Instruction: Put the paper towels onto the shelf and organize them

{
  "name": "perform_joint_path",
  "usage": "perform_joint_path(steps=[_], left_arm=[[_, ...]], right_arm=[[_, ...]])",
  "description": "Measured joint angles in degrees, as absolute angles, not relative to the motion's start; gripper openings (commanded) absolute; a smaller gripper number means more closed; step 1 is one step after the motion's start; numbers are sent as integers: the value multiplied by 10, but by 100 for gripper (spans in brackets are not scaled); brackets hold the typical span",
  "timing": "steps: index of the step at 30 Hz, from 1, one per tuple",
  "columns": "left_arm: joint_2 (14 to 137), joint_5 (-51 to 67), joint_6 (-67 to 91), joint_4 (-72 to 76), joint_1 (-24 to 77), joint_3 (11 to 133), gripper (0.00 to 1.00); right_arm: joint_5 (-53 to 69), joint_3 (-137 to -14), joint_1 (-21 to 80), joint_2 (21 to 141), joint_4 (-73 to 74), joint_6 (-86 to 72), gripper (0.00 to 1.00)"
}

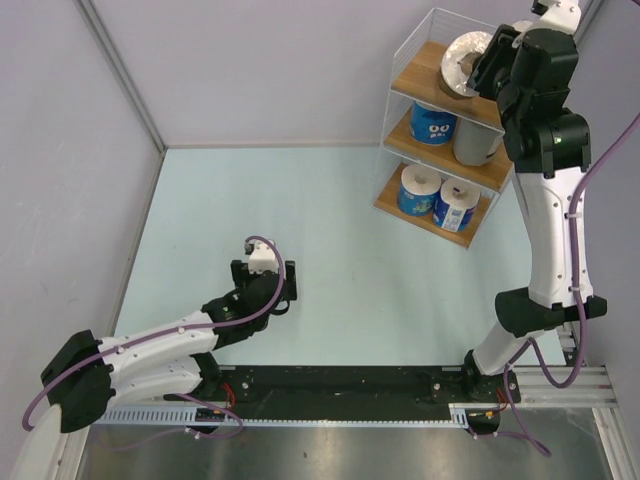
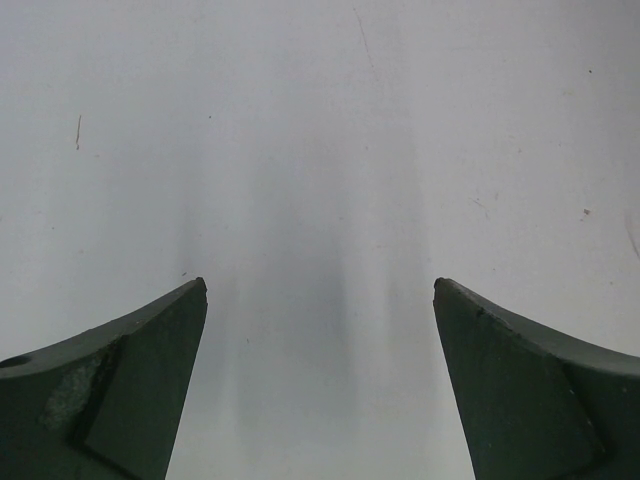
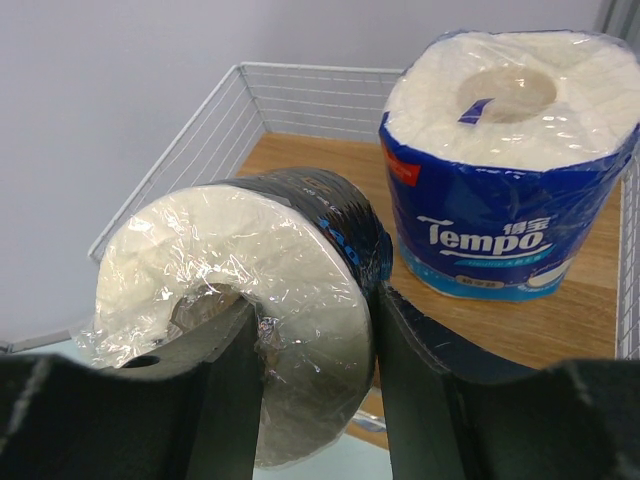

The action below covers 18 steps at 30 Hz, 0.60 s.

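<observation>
The right jaws hold the black roll (image 3: 300,230) by its hole, at the front of the shelf (image 3: 300,150) top board. A blue roll (image 3: 500,200) stands just beside it. The left jaws gape wide above the desk (image 2: 320,120).

Likely a lab: panel-walled robot table (image 1: 340,250).

Top view: high, behind the arm bases, looking down over the whole table (image 1: 350,200); shelf (image 1: 420,65) at upper right.
Left wrist view: very close, facing the table surface.
Right wrist view: close, facing the shelf's top board, shared with the top view.
</observation>
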<state>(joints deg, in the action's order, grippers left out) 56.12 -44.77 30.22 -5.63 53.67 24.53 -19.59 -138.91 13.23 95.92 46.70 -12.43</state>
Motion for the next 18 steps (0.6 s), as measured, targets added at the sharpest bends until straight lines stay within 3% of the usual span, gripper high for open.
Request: perform_joint_path(steps=[18], left_arm=[[557, -446, 307, -57, 537, 243, 100]], right_arm=[[-136, -1395, 88, 998, 441, -150, 44]])
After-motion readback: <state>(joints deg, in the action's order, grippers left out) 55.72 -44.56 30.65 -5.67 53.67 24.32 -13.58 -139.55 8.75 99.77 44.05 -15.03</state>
